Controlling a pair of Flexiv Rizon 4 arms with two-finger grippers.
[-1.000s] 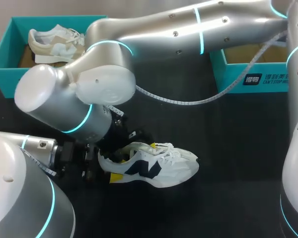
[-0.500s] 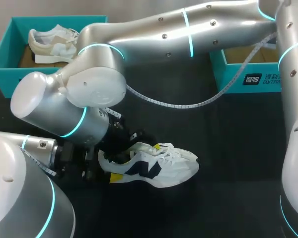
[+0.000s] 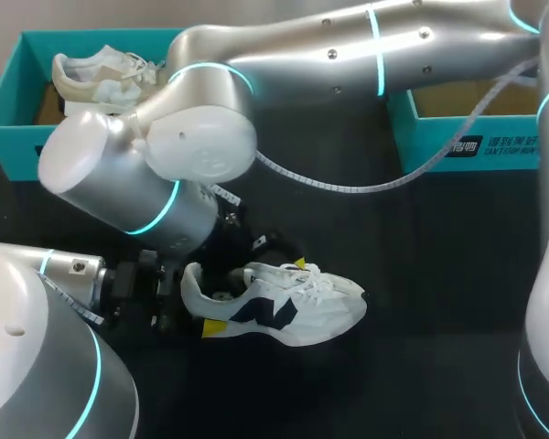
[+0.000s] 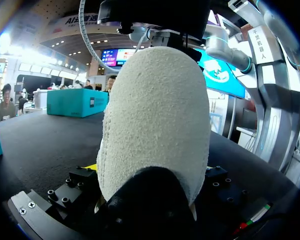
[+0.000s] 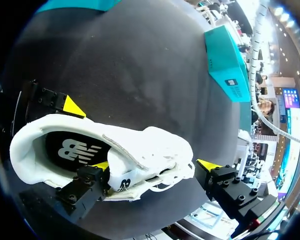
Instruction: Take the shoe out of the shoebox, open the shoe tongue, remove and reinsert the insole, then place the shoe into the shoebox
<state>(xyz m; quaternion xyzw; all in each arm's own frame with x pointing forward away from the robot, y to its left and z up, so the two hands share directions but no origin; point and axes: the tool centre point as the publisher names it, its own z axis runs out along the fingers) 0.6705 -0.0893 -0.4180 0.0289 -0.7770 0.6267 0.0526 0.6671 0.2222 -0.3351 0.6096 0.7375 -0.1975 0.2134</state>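
Note:
A white shoe [image 3: 288,306] with a dark side logo lies on its sole on the black table, toe to the right. My left gripper [image 3: 185,302] reaches in from the lower left, and its fingers press the heel [image 4: 155,125] from both sides. My right arm crosses from the upper right. Its gripper [image 3: 261,274] hangs open just over the shoe's mouth and laces. In the right wrist view the right gripper [image 5: 154,165] straddles the lace area. There the black insole [image 5: 70,147] with a white logo lies inside the shoe.
A teal shoebox [image 3: 9,110] at the back left holds a beige shoe [image 3: 101,78]. A second teal box [image 3: 457,142] stands at the back right. A white cable [image 3: 348,187] hangs from the right arm across the table's middle.
My right arm's wrist has swung a little to the right and back, taking its fingers toward the laces. The shoe and the left arm have stayed put.

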